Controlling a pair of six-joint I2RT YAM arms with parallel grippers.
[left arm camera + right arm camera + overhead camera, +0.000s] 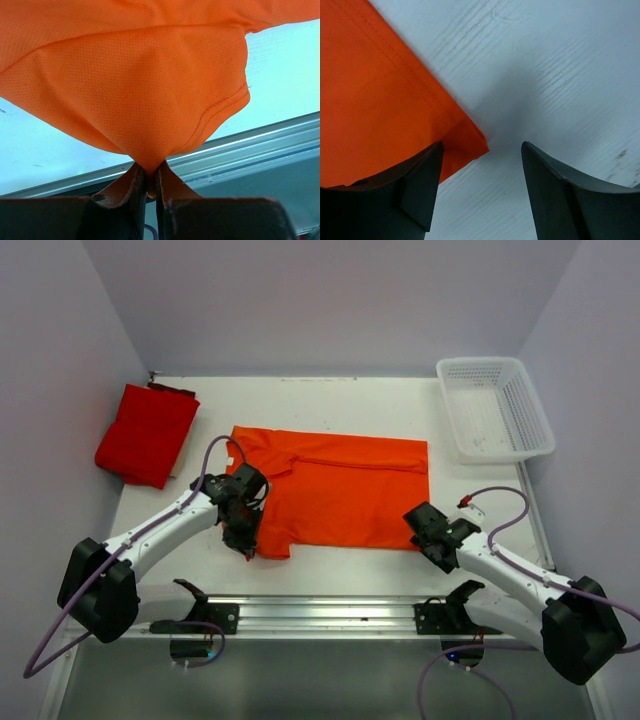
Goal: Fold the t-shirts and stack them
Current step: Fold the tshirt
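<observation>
left gripper (150, 176) pinching orange t-shirt (345, 495) at near-left edge, cloth tented up, right gripper (481, 146) spread over its near-right corner, red t-shirt (146, 434) folded far left

Seen close up, the left end effector (151, 182) pinches a bunched fold of the bright orange t-shirt (135, 85), which fans out above the pale bench (45, 160) and a metal rail (250, 150).

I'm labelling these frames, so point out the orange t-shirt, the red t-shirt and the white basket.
orange t-shirt (345, 490): top external view, middle of its spread-out body.
red t-shirt (145, 435): top external view, centre of the folded bundle.
white basket (530, 405): top external view, its right mesh wall.
</observation>
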